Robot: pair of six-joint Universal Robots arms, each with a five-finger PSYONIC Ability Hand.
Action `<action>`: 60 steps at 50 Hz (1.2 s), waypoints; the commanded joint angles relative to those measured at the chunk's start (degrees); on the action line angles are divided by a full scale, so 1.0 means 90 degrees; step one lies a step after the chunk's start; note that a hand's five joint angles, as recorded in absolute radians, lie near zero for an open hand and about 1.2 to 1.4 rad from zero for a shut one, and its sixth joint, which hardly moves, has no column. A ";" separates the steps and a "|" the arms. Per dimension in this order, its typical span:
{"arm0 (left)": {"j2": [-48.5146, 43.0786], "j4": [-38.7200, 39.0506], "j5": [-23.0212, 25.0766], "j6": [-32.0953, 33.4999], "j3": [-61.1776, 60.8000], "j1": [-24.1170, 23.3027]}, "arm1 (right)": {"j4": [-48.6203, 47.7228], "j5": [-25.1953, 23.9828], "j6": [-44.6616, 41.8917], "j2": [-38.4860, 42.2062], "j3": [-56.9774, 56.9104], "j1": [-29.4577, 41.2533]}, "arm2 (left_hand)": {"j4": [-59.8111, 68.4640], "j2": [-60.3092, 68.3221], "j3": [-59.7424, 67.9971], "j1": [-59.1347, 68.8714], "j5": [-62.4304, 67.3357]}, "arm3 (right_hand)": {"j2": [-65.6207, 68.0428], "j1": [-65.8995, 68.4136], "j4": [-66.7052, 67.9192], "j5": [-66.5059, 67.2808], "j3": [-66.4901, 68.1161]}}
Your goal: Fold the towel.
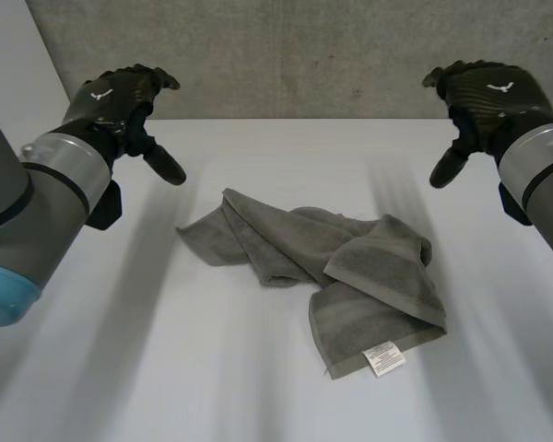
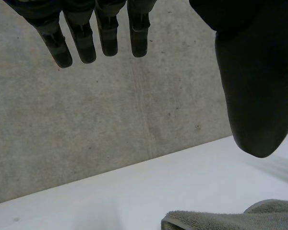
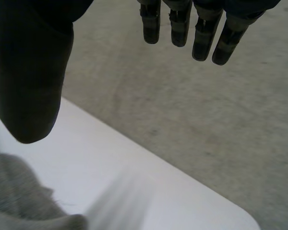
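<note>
- Towel [image 1: 336, 272]: grey, crumpled in a loose heap at centre frame of the head view, slightly right, on the white table [image 1: 212, 378]. White label [image 1: 384, 358] faces up at its lower corner.
- No fold made yet. I read this as pre-grasp, and it needs flattening first.
- Left hand [image 1: 120, 97]: upper left of frame, above the table, fingers straight, thumb apart, empty, clear of the cloth.
- Right hand [image 1: 487, 92]: upper right, same posture, empty.
- Next, my guess: lower both to the heap's outer edges, pinch corners, pull flat. The cloth lies in folds, so picking a single layer is the tricky bit.
</note>
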 commanded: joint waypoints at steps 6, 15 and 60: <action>-0.1448 0.0759 0.1589 0.0379 0.0370 -0.0070 | 0.1235 -0.1672 -0.2149 0.0532 0.0342 0.0254 | -0.0333 -0.0351 -0.0281 -0.0542 -0.0321 | -0.0513 -0.0376 -0.0041 -0.0396 -0.0040; -0.3245 0.0779 0.2590 0.1160 0.1581 -0.0119 | 0.0505 -0.0649 -0.2374 0.1555 0.0478 0.0771 | -0.0333 -0.0351 -0.0281 -0.0542 -0.0321 | -0.0513 -0.0376 -0.0041 -0.0396 -0.0040; -0.3339 0.0202 0.1252 0.3154 0.2930 -0.0285 | -0.1652 -0.0959 -0.1997 0.1216 -0.0699 0.0822 | -0.0333 0.6551 -0.0281 0.6359 0.6580 | 0.7264 0.7402 -0.0041 0.7382 -0.0040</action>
